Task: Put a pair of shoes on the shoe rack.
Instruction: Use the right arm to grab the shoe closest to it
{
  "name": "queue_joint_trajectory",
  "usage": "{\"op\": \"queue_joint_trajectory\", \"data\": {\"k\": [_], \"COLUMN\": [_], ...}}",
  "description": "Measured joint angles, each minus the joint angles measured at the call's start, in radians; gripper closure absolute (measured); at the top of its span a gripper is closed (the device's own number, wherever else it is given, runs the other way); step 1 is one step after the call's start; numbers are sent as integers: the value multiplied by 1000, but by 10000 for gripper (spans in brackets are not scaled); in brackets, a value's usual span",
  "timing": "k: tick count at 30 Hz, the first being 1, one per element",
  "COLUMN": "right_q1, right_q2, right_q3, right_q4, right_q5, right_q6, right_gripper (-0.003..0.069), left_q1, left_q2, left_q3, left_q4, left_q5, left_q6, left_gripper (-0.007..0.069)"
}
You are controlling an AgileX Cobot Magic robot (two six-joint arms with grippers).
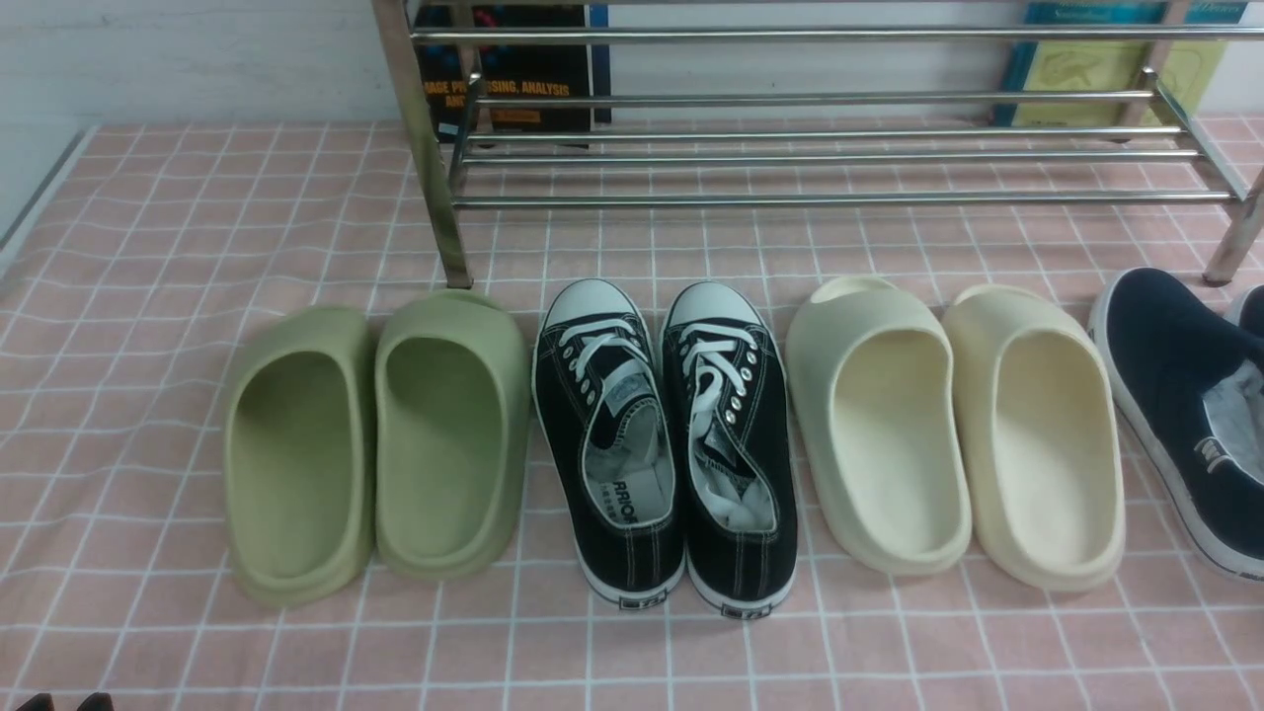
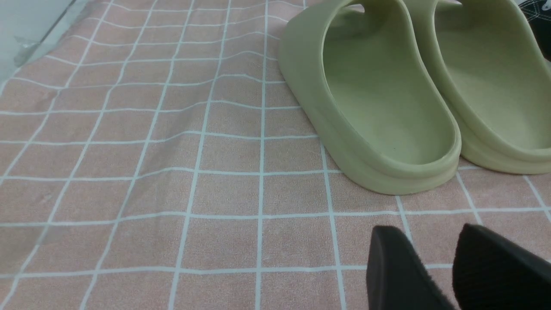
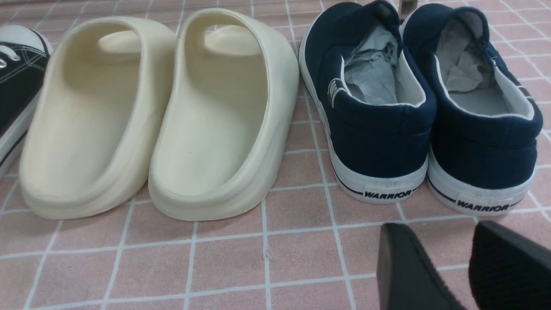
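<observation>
Navy shoes [image 3: 379, 137] sat side by side on the cloth [image 3: 301, 258], seemingly just short of the rack [image 1: 820, 158]. The right gripper [image 3: 437, 230] and left gripper [image 2: 428, 234] were both parted, holding nothing.

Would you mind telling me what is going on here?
The robot has to put the navy slip-ons on the shoe rack, but both shoes sit on the cloth in front of it. The right gripper hovers open behind their heels, holding nothing; the left gripper hangs open near the green slides.
</observation>
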Motion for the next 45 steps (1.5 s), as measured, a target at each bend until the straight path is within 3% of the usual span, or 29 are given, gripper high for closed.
{"op": "queue_joint_trajectory", "data": {"k": [7,16,22,29,33,39,42,45], "right_q1": [0,0,0,0,0,1,39,82], "right_q2": [0,0,0,146,314,692,898,1025], "right_q3": [11,11,11,-245,-399,-625,-752,-823], "right_q4": [0,-5,-4,-3,-3,2,75,111], "right_q5": [-195,-822,-927,-843,-713,-279,56,241], "right_q6": [0,25,53,8,-46,-144,-138,-185], "right_gripper": [419,419,426,666,668,663,662,661], "left_q1": [0,0,0,0,0,0,0,0], "left_q2": [0,0,0,0,0,0,0,0], "left_q3": [0,0,0,0,0,0,0,0], "left_q4": [0,0,0,0,0,0,0,0], "left_q5": [0,0,0,0,0,0,0,0], "left_q6": [0,0,0,0,0,0,0,0], "left_gripper": [384,384,384,384,384,384,384,384]}}
